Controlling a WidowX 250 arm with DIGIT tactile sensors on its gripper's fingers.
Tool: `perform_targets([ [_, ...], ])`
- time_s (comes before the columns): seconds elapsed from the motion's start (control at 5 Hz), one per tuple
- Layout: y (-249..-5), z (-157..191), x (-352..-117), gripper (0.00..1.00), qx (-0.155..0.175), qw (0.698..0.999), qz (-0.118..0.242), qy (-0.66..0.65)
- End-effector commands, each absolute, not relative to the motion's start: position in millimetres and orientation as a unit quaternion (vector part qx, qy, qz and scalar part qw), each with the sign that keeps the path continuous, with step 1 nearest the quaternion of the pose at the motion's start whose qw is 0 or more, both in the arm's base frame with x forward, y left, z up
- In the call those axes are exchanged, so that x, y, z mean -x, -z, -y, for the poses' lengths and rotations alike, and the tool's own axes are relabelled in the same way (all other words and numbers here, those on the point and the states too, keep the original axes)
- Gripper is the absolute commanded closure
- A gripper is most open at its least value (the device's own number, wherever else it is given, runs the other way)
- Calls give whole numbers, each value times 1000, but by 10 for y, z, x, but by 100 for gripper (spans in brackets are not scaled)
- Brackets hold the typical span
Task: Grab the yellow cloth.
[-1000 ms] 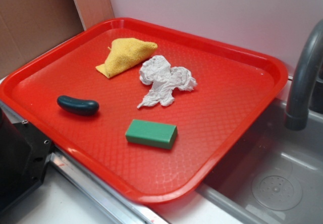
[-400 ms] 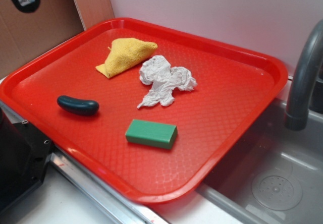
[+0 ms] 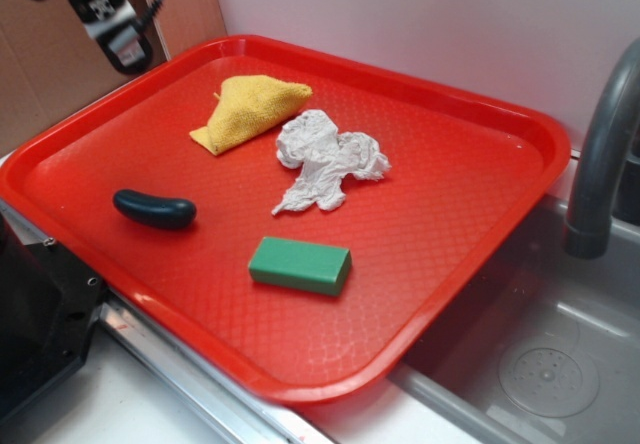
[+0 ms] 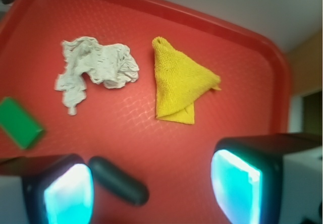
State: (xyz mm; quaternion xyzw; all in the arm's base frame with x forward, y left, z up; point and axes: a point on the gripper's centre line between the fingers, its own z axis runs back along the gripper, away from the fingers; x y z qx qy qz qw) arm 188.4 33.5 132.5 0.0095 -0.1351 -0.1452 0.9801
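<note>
Yellow cloth (image 3: 250, 109) on the far left part of the red tray (image 3: 480, 104) in the exterior view, folded to a rough triangle, lying flat. Just beside it, toward the tray's middle, a crumpled white tissue (image 3: 328, 159), near touching at the closest edges. Further forward, a dark oblong piece (image 3: 154, 208) and a green block (image 3: 300, 265), both well apart from the cloth. Hand (image 3: 125, 46) high at the upper left, off past the tray's rim, not over the cloth yet. Cannot tell from this view how wide the hand stands.

Likely trouble from here: descent a little off toward the middle, and a fingertip snagging the tissue along with the cloth, or instead of it. Also a shallow pinch on flat terry, taking only the top fold so that it slips free on the lift. Too deep, and fingertips pressing hard on the tray floor.

Wrist view: cloth (image 4: 179, 80) ahead and between the two fingers (image 4: 237, 186), well short of them. Tissue (image 4: 96, 70) to its left, a clear strip of tray between. Dark piece (image 4: 118, 181) close to the left finger, seemingly below it rather than touching. Hand spread wide, nothing held, nothing in contact.
</note>
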Motion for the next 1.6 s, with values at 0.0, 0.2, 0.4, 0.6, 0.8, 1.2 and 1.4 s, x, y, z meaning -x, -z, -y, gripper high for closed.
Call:
perform_targets([
  [0.0,-975,-518,-2327,0,-59,976,154,145],
  [0.2,-794,-602,-2535,0,-63,974,151,155],
  [0.4,-592,-557,-2692,0,-50,973,148,168],
  [0.6,-425,-564,-2836,0,-57,972,138,180],
  [0.8,-323,-535,-2870,54,-63,973,126,184],
  [1.2,-329,-557,-2840,100,-53,983,97,145],
  [1.4,-491,-550,-2808,100,-39,992,28,117],
])
